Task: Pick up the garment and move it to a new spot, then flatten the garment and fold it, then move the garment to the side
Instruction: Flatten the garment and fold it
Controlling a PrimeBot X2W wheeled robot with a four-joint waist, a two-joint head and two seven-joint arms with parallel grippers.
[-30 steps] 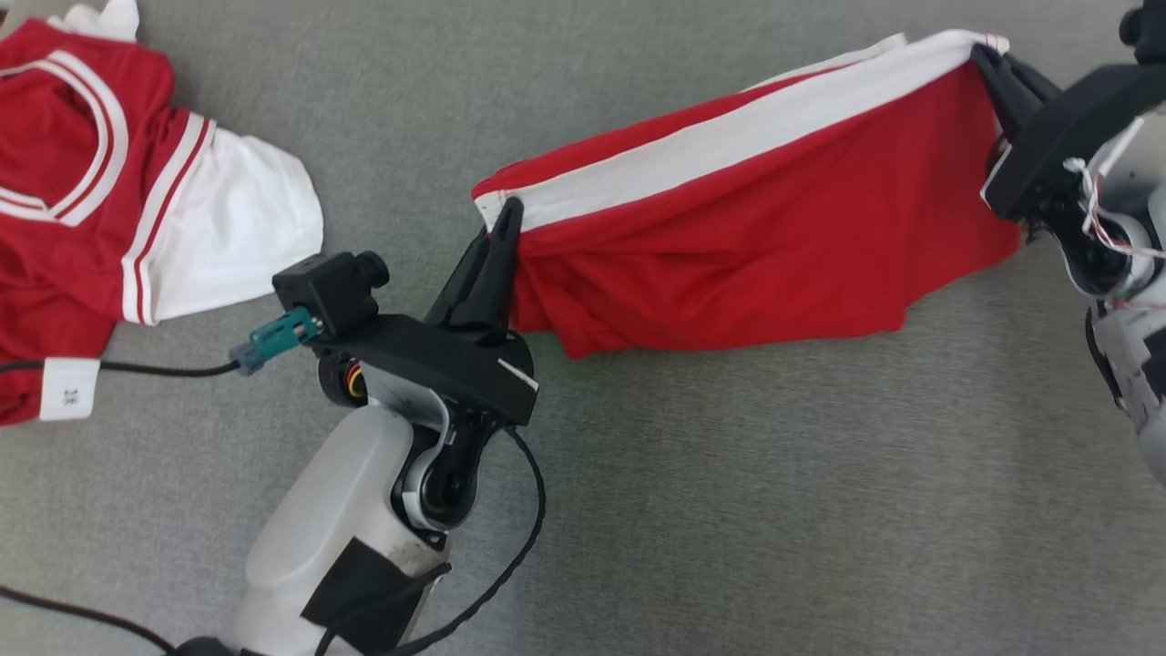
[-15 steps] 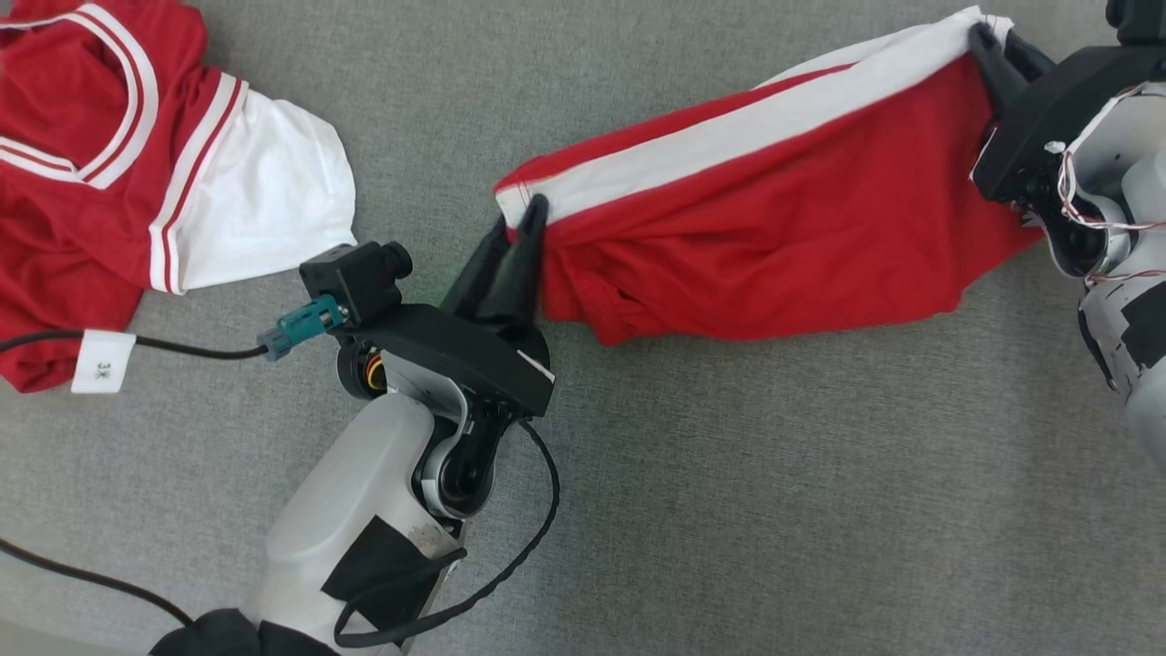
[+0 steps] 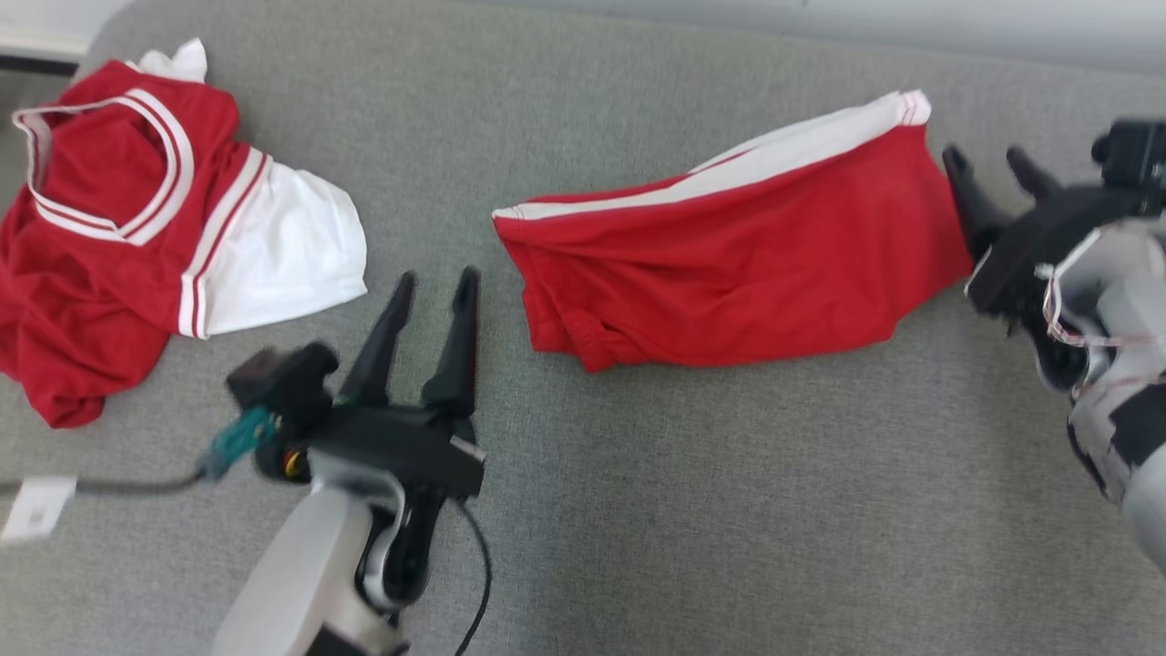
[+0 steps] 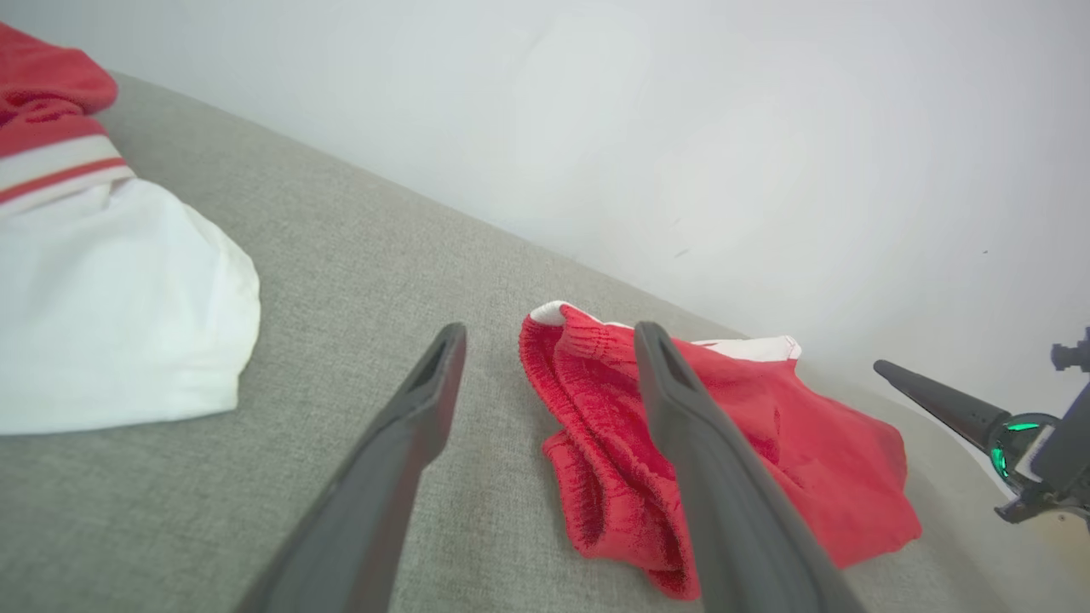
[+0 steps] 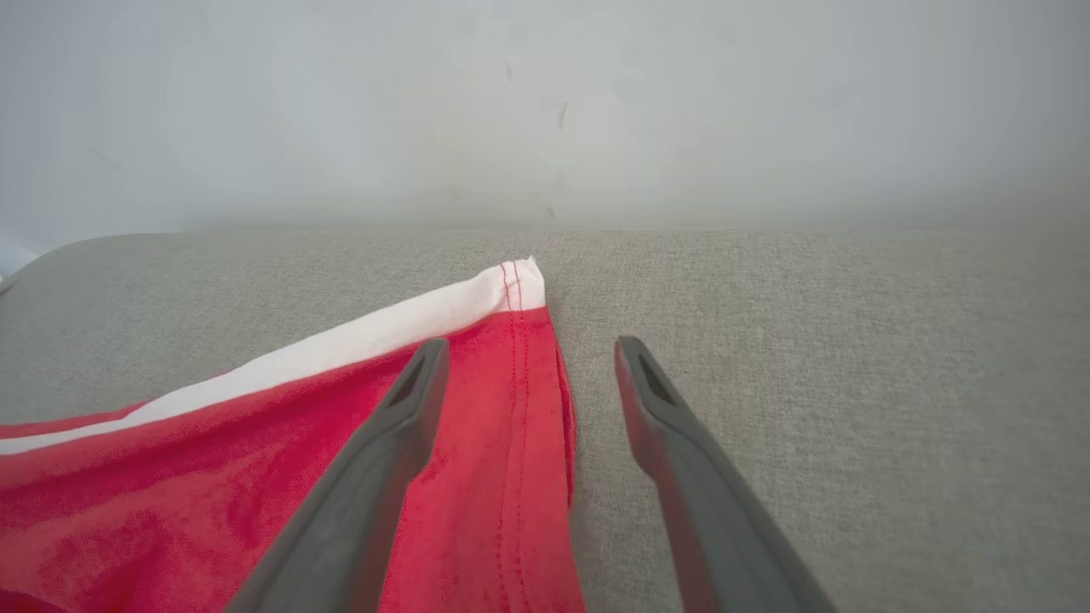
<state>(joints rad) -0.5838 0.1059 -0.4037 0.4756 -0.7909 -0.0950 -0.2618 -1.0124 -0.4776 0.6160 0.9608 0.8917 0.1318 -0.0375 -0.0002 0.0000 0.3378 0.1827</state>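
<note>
Soft red shorts with a white side stripe [image 3: 729, 273] are laid rumpled on the grey cloth-covered table [image 3: 729, 510], between the left gripper [image 3: 437, 276] and right gripper [image 3: 986, 157], both spread open and empty. They are judged light and limp, best pinched at the stripe's end corners.

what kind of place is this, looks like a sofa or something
Probably indoors, a cloth-covered table top rather than a sofa. The grey woven surface has a rounded corner and meets a plain pale wall; red shorts and a red and white jersey lie on it.
</note>
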